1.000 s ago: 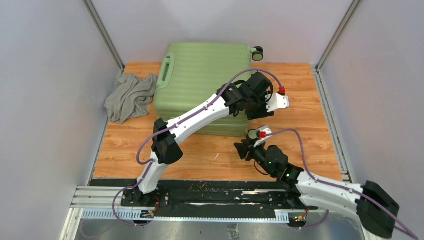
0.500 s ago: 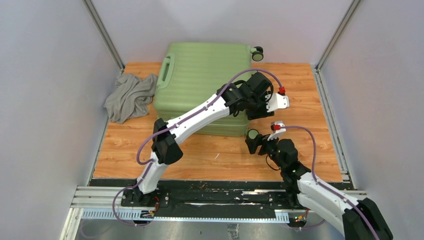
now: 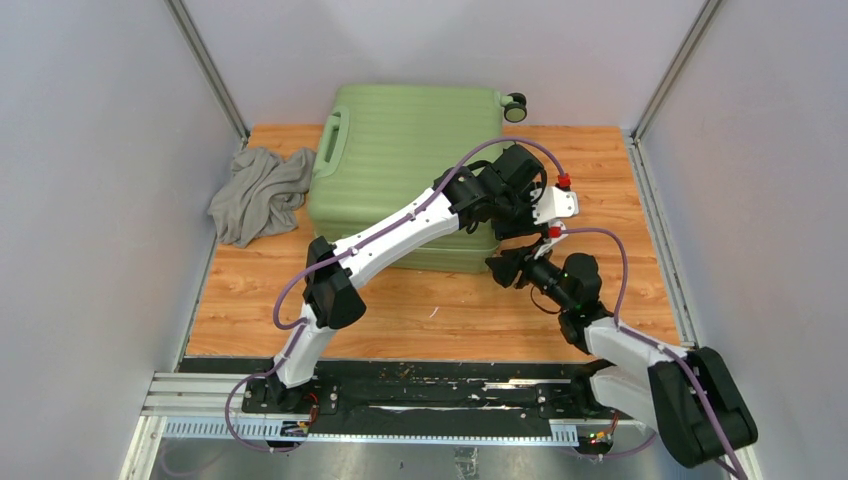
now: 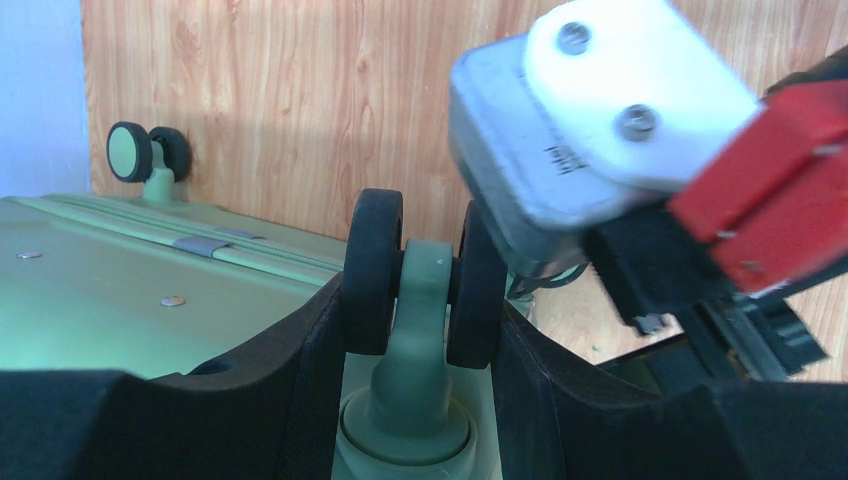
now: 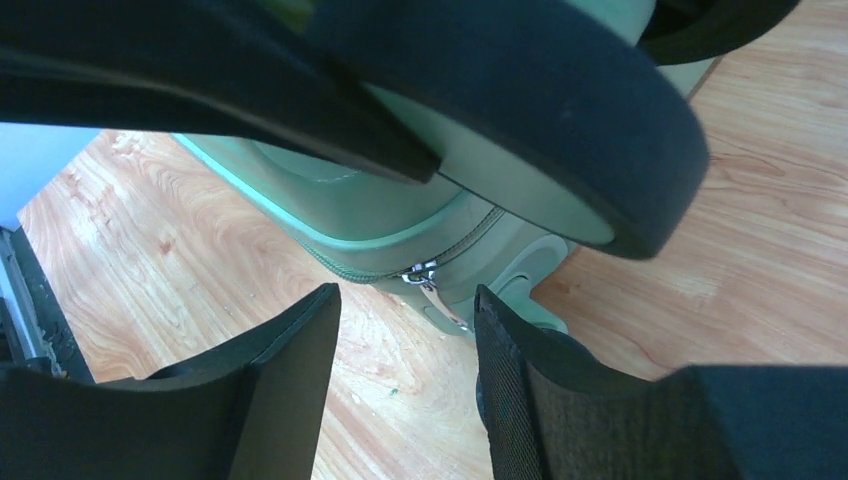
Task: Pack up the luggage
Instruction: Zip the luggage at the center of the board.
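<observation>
Top view: luggage (image 3: 400, 150) closed, lying flat, grey cloth (image 3: 255, 195) just beside its handle side. 
Left wrist view only: left gripper (image 4: 420, 312) seems pinching luggage wheel (image 4: 373, 270). 
Right wrist view only: right gripper (image 5: 405, 305) spread at luggage corner, zipper pull (image 5: 436, 297) between fingers, untouched.

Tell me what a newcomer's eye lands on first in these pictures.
The closed green luggage lies flat at the far middle of the table, with a grey cloth crumpled to its left. The left gripper clamps a wheel at the luggage's near right corner. The open right gripper points at the zipper pull by that corner.
</observation>
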{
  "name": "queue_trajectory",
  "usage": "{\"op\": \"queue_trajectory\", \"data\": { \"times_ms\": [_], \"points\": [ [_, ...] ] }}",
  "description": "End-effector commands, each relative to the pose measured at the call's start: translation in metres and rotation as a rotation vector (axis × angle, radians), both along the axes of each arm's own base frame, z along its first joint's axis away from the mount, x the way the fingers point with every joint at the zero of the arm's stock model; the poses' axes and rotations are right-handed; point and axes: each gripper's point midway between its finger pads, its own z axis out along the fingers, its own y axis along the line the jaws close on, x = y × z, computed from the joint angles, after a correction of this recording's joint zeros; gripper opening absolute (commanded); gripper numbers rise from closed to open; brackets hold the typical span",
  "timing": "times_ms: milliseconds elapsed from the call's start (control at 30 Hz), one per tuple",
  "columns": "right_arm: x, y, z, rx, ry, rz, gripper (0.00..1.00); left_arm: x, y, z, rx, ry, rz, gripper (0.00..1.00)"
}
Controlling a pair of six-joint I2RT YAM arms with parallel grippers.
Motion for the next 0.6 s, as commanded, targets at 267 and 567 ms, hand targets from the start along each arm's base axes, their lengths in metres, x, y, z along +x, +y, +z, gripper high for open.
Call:
{"op": "queue_trajectory", "data": {
  "times_ms": [267,567],
  "points": [
    [0.008,0.02,0.008,0.02,-0.077,0.161,0.47,0.007,-0.011,0.143,-0.325,-0.263,-0.006,0.0],
    [0.019,0.012,-0.006,0.036,-0.041,0.1,0.38,0.008,0.001,0.16,-0.335,-0.289,0.025,0.0]
  ]
}}
